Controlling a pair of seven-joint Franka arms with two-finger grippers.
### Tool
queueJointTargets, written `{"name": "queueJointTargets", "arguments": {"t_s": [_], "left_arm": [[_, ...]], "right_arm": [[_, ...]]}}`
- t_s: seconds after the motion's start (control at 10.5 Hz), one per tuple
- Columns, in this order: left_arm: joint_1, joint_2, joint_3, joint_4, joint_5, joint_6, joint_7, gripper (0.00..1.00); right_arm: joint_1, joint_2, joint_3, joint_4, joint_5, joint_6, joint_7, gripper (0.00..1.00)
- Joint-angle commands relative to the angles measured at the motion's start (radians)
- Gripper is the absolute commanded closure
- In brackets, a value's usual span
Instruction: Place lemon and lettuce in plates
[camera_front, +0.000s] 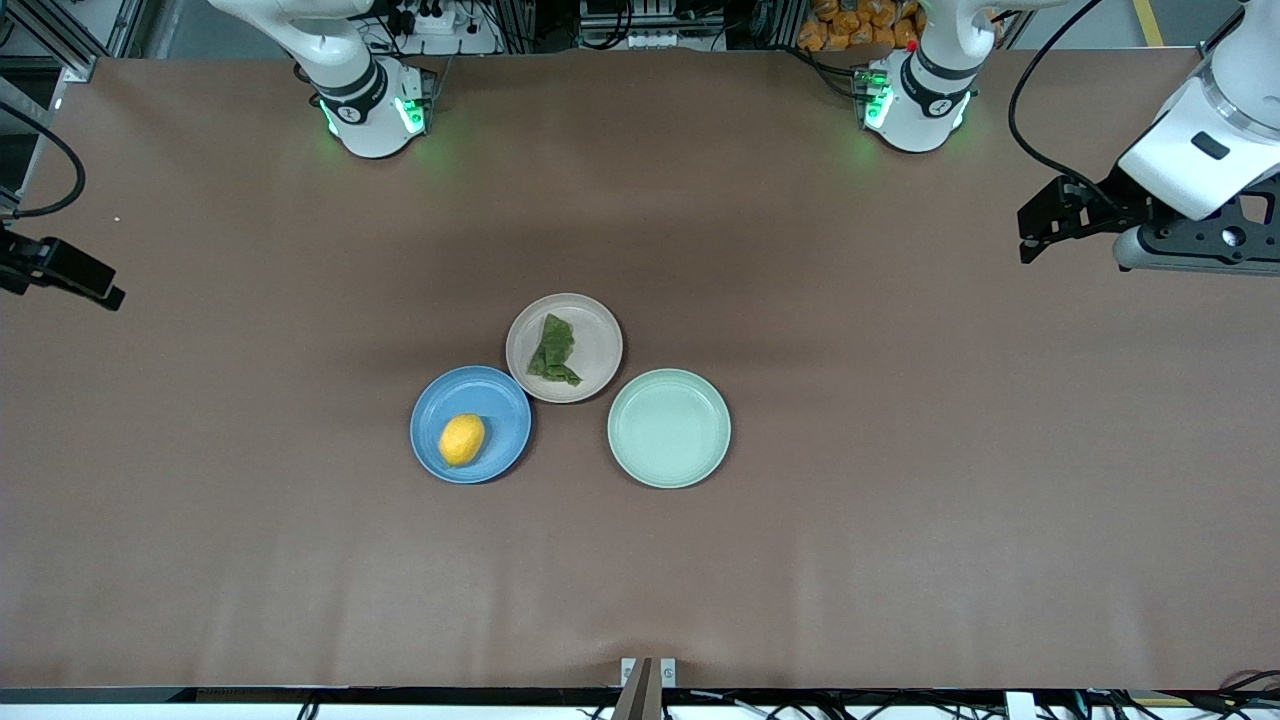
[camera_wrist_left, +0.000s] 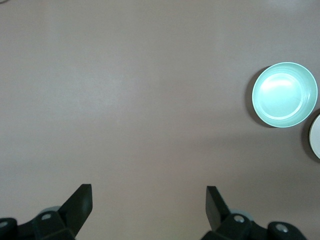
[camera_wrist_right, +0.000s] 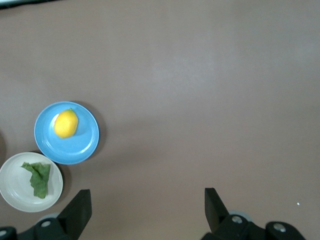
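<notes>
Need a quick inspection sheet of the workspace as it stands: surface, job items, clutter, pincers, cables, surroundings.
Surface: brown table, flat, no spills seen.
Job's things: lemon lies in the blue plate; lettuce lies in the beige plate. The two plates touch at the rims.
Clutter: mint green plate beside them toward the left arm's end, nothing in it.
Pincers: left pincer open, holding nothing, over bare table at the left arm's end; right pincer open, holding nothing, over bare table at the right arm's end. The left arm waits; the right arm moves slowly.
Cables: black cable loops to the left arm, off the table.
Surroundings: arm bases lit green; orange objects past the table edge.
</notes>
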Motion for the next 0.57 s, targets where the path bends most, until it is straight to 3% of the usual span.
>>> {"name": "queueJointTargets", "arguments": {"t_s": [0.0, 0.48], "left_arm": [[0.003, 0.003, -0.001, 0.017, 0.003, -0.018, 0.025, 0.00], [0.003, 0.003, -0.001, 0.016, 0.003, -0.017, 0.025, 0.00]], "right_arm": [[-0.029, 0.016, 0.005, 0.037, 0.038, -0.031, -0.006, 0.00], [-0.019, 0.011, 0.006, 0.022, 0.035, 0.036, -0.004, 0.00]]}}
